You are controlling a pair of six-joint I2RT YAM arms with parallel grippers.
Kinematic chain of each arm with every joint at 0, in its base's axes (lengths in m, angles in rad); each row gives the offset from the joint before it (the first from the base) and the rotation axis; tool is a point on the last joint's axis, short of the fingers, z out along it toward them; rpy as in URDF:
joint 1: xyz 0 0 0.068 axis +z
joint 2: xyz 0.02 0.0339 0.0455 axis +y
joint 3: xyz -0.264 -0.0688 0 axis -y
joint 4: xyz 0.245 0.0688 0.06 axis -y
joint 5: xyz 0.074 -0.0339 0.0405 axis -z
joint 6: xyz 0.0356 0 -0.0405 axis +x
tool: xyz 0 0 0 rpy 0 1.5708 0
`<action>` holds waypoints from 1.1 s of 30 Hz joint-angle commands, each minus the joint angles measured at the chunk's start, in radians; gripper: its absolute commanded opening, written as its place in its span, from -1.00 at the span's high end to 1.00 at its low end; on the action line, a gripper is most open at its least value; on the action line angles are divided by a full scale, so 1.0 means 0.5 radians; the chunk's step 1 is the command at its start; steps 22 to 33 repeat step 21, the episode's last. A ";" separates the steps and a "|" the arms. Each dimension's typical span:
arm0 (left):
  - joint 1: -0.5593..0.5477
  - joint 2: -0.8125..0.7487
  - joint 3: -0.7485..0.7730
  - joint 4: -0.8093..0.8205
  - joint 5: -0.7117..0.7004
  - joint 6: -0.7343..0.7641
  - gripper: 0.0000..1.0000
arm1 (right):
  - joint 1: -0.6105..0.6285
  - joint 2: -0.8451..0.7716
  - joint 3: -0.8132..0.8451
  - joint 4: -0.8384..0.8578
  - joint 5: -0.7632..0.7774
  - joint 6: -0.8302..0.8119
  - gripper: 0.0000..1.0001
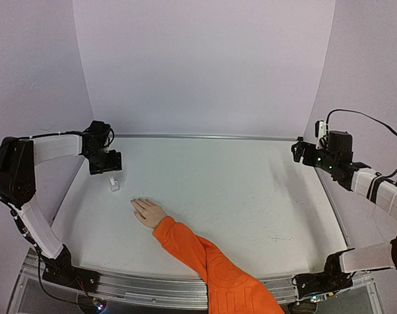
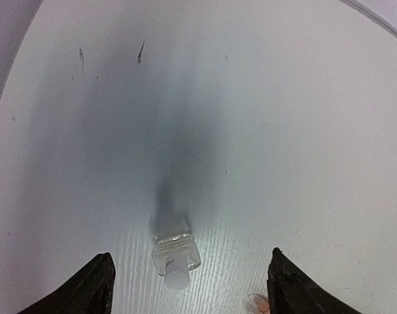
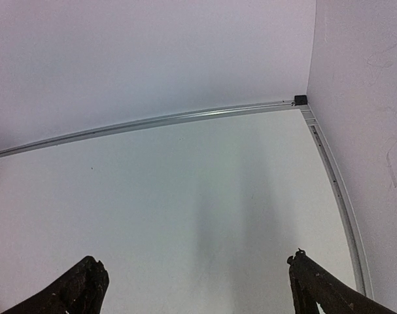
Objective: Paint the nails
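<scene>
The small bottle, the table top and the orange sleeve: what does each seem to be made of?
The small bottle looks like clear glass or hard plastic: its body is see-through, with a white cap. The table top seems a matte white laminate, with faint grain lines and dark scuffs. The orange sleeve looks like soft cloth, since it creases.

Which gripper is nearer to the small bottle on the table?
Left. The left gripper hangs just above the small bottle; the right gripper is far off, across the table.
</scene>
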 commanded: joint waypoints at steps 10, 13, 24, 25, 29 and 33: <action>0.015 -0.988 -0.268 0.658 -0.216 0.180 -0.95 | -0.003 -0.392 -0.044 0.015 0.206 -0.019 -0.96; 0.015 -1.071 -0.305 0.710 -0.254 0.195 -0.96 | -0.005 -0.441 -0.054 0.038 0.223 -0.020 -0.96; 0.017 -1.143 -0.378 0.738 -0.229 0.164 -0.96 | -0.003 -0.552 -0.120 0.101 0.203 -0.040 -0.96; 0.017 -1.143 -0.378 0.738 -0.229 0.164 -0.96 | -0.003 -0.552 -0.120 0.101 0.203 -0.040 -0.96; 0.017 -1.143 -0.378 0.738 -0.229 0.164 -0.96 | -0.003 -0.552 -0.120 0.101 0.203 -0.040 -0.96; 0.017 -1.143 -0.378 0.738 -0.229 0.164 -0.96 | -0.003 -0.552 -0.120 0.101 0.203 -0.040 -0.96</action>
